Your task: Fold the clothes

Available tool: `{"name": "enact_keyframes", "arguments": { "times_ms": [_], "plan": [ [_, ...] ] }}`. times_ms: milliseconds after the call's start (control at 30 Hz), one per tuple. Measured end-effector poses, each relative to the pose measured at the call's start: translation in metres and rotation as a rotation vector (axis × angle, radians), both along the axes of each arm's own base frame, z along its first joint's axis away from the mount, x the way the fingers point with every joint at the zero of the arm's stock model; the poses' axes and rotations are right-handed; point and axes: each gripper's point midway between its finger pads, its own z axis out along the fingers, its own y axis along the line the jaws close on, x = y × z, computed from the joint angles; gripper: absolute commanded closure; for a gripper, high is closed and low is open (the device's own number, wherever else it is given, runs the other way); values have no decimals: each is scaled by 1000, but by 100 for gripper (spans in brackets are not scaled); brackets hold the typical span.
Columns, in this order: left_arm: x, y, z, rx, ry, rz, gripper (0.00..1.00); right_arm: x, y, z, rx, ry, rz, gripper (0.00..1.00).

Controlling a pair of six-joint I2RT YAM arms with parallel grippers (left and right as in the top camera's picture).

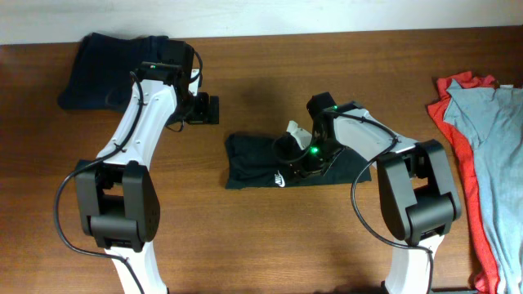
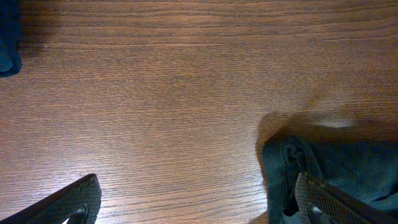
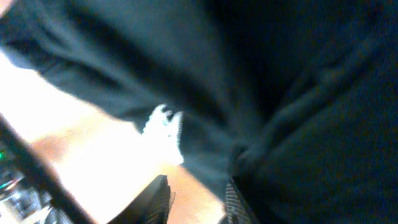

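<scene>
Navy garment [image 1: 106,69] folded far left. Left gripper [image 2: 198,186] gapes wide over the table [image 1: 245,245], holding nothing. Black T-shirt [image 1: 253,167] lies folded mid-table; right gripper [image 3: 194,199] sits on it, jaws partly apart, nothing clearly pinched. Red and grey-blue clothes [image 1: 490,139] wait far right. Risk: a finger snags the top layer on lift-off, undoing the fold. White logo [image 1: 280,178] swoosh-like, no readable text.

Matt black cloth T-shirt [image 1: 249,161]; smooth, grained wood table [image 1: 270,245].
</scene>
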Motion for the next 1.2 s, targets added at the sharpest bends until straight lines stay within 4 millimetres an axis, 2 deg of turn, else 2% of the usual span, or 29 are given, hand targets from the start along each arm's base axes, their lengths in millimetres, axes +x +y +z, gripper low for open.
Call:
{"name": "enact_keyframes", "arguments": {
  "times_ms": [100,200,233,267,333,367,433,633,733,867,1067,1200],
  "plan": [
    [0,0,0,0,0,0,1,3,6,25,65,28,9,53],
    [0,0,0,0,0,0,1,23,0,57,95,-15,3,51],
    [0,0,0,0,0,0,1,36,-7,71,97,-49,-12,51],
    [0,0,0,0,0,0,1,39,-12,76,87,-55,-20,51],
    [0,0,0,0,0,0,1,55,-49,91,14,-84,-76,51],
    [0,0,0,0,0,0,1,58,-59,91,-8,-88,-92,51],
    [0,0,0,0,0,0,1,62,-93,87,-72,-78,-152,50],
    [0,0,0,0,0,0,1,72,-175,81,-155,-72,-326,48],
    [0,0,0,0,0,0,1,70,-208,68,-173,-60,-404,45],
    [0,0,0,0,0,0,1,64,-219,39,-165,-60,-439,43],
    [0,0,0,0,0,0,1,49,-201,-7,-86,-59,-443,42],
    [0,0,0,0,0,0,1,51,-187,-8,8,-88,-454,44]
  ]
}}
